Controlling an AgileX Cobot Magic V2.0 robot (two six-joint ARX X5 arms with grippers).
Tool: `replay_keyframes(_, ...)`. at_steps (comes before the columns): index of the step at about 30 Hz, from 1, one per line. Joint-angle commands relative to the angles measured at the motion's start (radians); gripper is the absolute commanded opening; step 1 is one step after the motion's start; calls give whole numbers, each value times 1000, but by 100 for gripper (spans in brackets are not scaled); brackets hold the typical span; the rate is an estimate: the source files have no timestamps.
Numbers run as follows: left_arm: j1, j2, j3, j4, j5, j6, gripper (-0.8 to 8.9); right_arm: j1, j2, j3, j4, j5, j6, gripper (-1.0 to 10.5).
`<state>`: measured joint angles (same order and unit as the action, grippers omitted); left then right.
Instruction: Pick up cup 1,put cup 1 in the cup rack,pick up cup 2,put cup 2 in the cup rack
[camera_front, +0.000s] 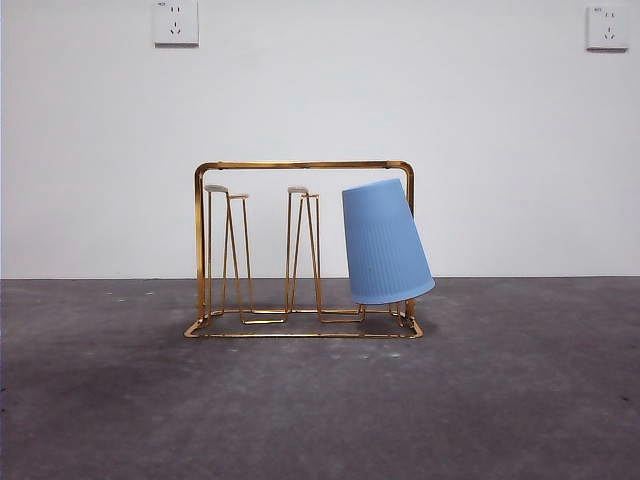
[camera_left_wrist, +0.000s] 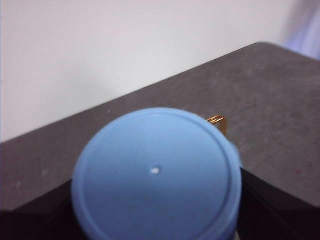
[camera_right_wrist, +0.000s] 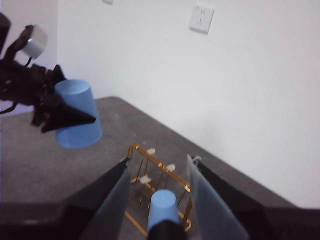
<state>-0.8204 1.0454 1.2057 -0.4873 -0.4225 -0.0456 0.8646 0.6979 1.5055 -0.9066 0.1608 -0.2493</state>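
On the dark grey table (camera_front: 100, 400), the cup rack (camera_front: 300, 166) stood near the middle, its rectangular gold wire base resting flat and its arched frame rising in front of the white wall (camera_front: 100, 150). One blue cup (camera_front: 385, 243) sat inverted over the hairpin peg at one end of the rack, mouth downward and tilted, with its closed base leaning toward the rack's middle. The remaining pegs (camera_front: 237, 250) with white tips were bare.

A second blue cup (camera_right_wrist: 77, 120) was held in the air, also inverted, well apart from the rack and above the table. The left gripper (camera_right_wrist: 62, 116) was clamped on it: the right wrist view showed black jaws pressed against the cup's side, and the left wrist view showed the cup's round closed base (camera_left_wrist: 156, 175) filling the space between that gripper's own jaws, with a gold corner of the rack visible just past its edge.

The right gripper (camera_right_wrist: 155, 200) hung above the rack with its jaws spread apart and nothing between them; the rack and the racked cup appeared below through the gap.

Two white wall sockets (camera_front: 176, 22) were mounted high on the wall.
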Motion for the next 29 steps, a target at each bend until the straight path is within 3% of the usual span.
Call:
replay_keyframes(1, 58, 18, -4, 41, 37, -2, -8, -1, -3, -5, -13, 4, 30, 196)
replay_keyframes(9, 207, 113, -5, 119, 161, -8, -8, -1, -3, -5, -21, 3, 56, 196)
replay_keyframes(17, 214, 237, -5, 240, 161, -18, -8, -1, -3, -5, -22, 3, 73, 195)
replay_keyframes(29, 254, 395, -5, 287, 169, -32, -8, -1, -3, -5, -33, 4, 74, 190)
